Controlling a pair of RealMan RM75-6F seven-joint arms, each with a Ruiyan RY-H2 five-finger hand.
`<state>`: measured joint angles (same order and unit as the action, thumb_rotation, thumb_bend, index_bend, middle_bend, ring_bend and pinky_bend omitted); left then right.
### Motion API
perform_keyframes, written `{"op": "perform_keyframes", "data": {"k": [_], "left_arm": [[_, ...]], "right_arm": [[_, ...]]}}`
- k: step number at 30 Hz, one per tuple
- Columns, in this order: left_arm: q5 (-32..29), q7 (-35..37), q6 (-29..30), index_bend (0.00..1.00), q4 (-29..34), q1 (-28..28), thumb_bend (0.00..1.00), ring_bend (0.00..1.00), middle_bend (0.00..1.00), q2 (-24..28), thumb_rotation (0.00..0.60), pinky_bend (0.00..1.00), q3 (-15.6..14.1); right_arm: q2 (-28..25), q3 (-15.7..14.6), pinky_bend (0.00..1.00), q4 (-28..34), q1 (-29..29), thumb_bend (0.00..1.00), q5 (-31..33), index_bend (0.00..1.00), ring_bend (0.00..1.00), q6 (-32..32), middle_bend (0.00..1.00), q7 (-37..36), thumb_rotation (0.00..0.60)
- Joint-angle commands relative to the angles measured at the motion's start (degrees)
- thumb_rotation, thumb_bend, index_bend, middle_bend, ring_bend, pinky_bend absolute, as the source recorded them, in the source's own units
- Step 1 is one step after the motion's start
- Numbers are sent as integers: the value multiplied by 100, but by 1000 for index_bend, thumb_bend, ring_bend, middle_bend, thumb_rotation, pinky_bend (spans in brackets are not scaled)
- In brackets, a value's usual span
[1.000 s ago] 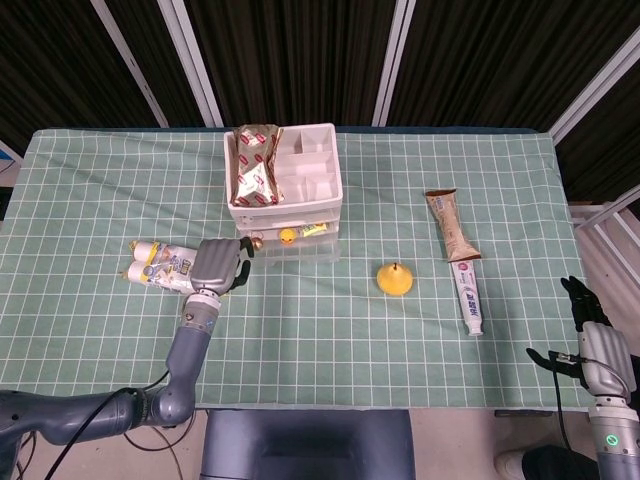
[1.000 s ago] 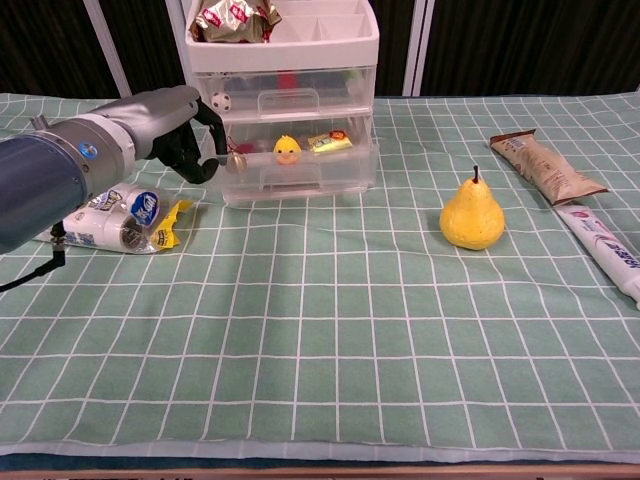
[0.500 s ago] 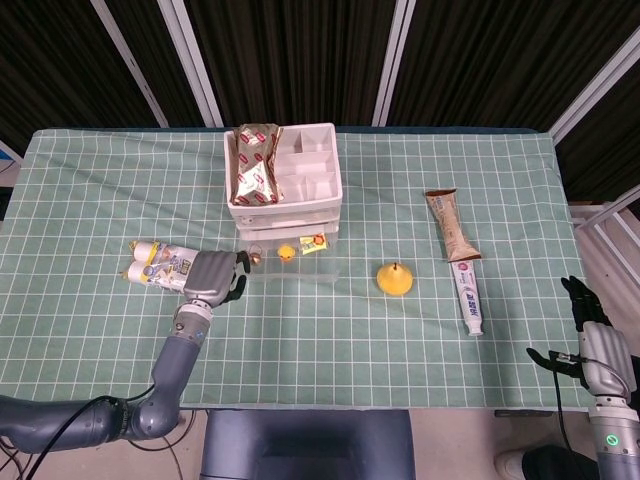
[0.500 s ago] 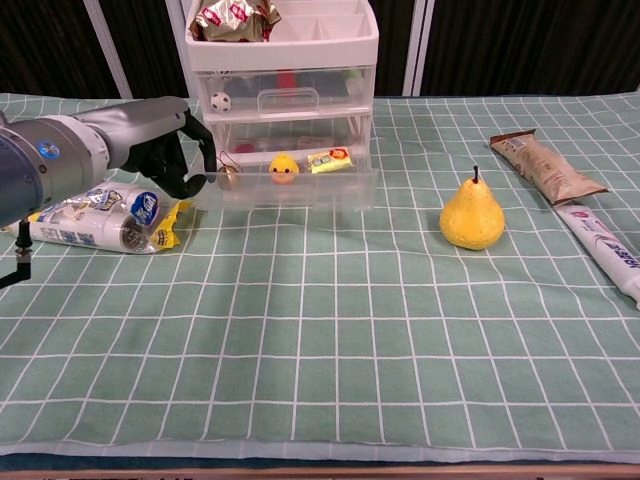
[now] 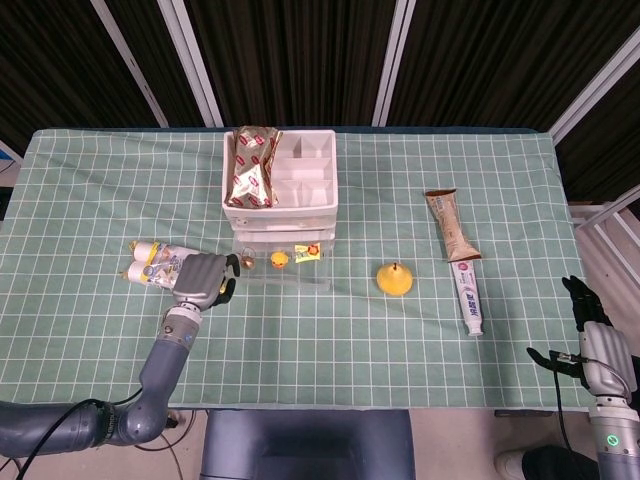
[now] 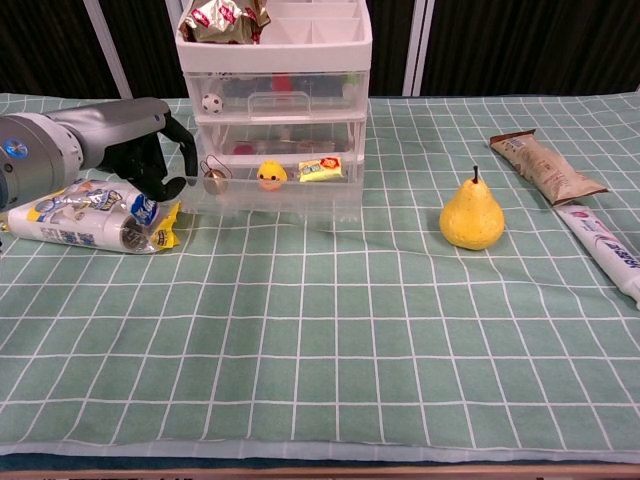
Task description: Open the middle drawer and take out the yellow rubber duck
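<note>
Now left hand (image 6: pixel 150 160) grips the pulled-out middle drawer's (image 6: pixel 270 195) left edge, yellow rubber duck (image 6: pixel 268 176) inside

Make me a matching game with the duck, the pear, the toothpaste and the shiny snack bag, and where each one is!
Things:
1. yellow rubber duck
2. pear
3. toothpaste tube
4. shiny snack bag

Places:
A. in the tray on top of the drawer unit
B. lying near the table's right edge
C. inside the pulled-out clear drawer
D. standing upright on the green cloth, right of the drawers

Pairs: 1-C, 2-D, 3-B, 4-A
</note>
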<state>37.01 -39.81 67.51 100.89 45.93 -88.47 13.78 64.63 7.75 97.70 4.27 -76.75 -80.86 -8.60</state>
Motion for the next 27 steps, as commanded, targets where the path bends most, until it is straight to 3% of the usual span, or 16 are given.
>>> {"op": "perform_keyframes", "data": {"k": [1, 6, 10, 19, 27], "left_arm": [[19, 19, 19, 475, 19, -2, 433, 1000, 1000, 18, 600, 1000, -4], [83, 81, 51, 397, 44, 16, 214, 1000, 1000, 58, 600, 1000, 10], [166, 156, 54, 370, 68, 42, 137, 1000, 1000, 89, 600, 1000, 47], [473, 118, -81, 364, 357, 259, 184, 1000, 1000, 448, 600, 1000, 229], [337, -863, -748, 373, 119, 996, 217, 1000, 1000, 890, 600, 1000, 151]], "right_arm": [[-2, -1, 219, 2, 1, 46, 2, 0, 0, 5, 0, -3, 600], [-5, -2, 218, 3, 2, 46, 4, 0, 0, 11, 0, -1, 600], [-3, -4, 219, 5, 1, 46, 0, 0, 0, 8, 0, 6, 600], [1, -4, 219, 2, 3, 46, 3, 0, 0, 13, 0, 7, 600], [4, -4, 219, 8, 1, 46, 4, 0, 0, 7, 0, 17, 600]]}}
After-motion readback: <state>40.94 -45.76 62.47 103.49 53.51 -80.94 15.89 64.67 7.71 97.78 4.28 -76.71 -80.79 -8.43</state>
